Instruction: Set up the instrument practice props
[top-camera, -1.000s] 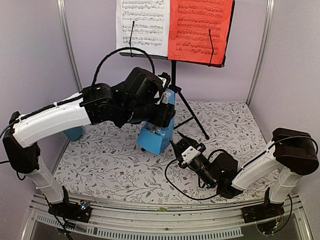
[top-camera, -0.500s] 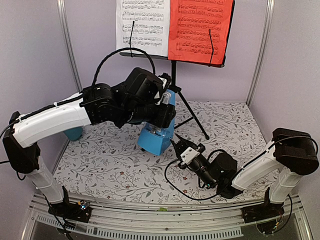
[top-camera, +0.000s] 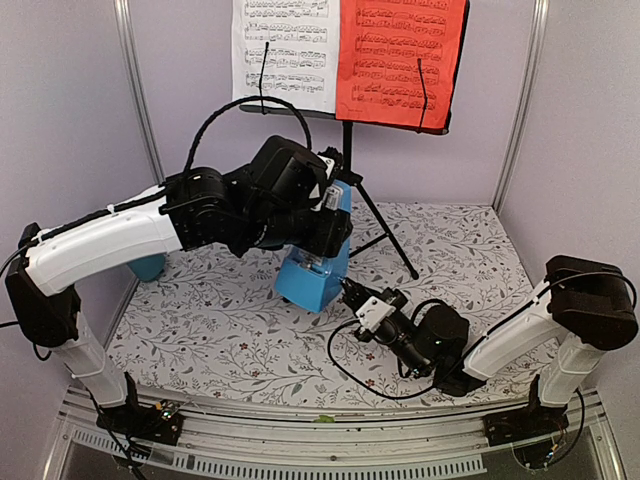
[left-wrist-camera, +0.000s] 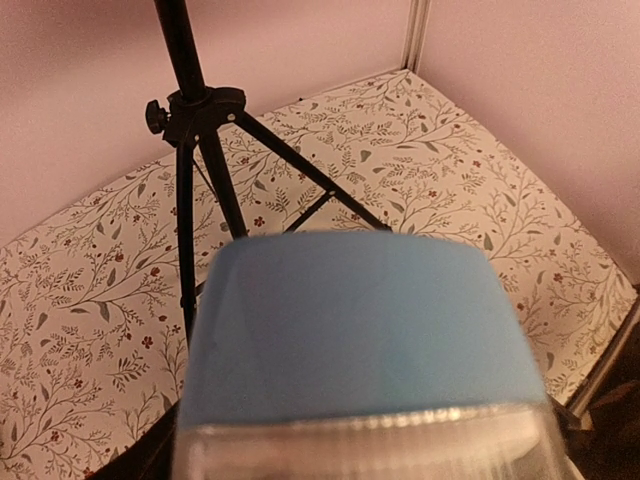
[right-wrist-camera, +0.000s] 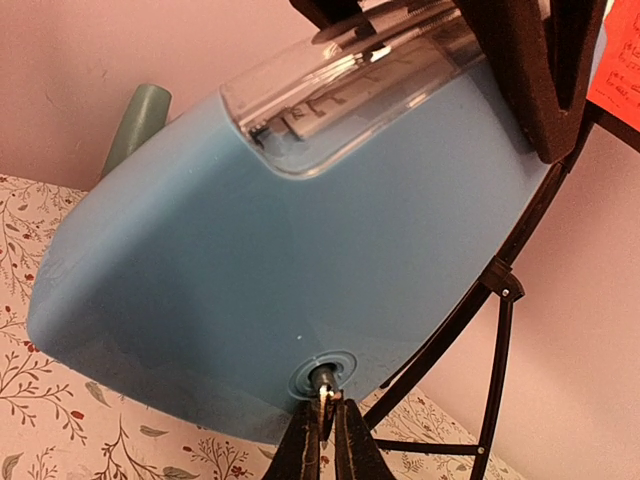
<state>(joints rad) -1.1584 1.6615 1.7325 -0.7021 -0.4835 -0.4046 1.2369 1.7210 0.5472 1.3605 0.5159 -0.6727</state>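
1. Metronome, small blue plastic pyramid (top-camera: 310, 275): tilted over the middle of the floral-cloth bench (top-camera: 230, 330), just near of the black tripod music stand (top-camera: 346, 150). White sheet of music (top-camera: 285, 50) and red sheet of music (top-camera: 400, 60) are on its desk.
2. Left hand (top-camera: 330, 215) clamps the metronome's top.
3. Right hand (right-wrist-camera: 325, 405) narrow, tips pinched on the small dark stub (right-wrist-camera: 322, 378) in its side.
4. Judgement: winding step. Keep the right wrist in line with the stub and twist without pushing. The left hand must resist the torque, or the tips will slip.
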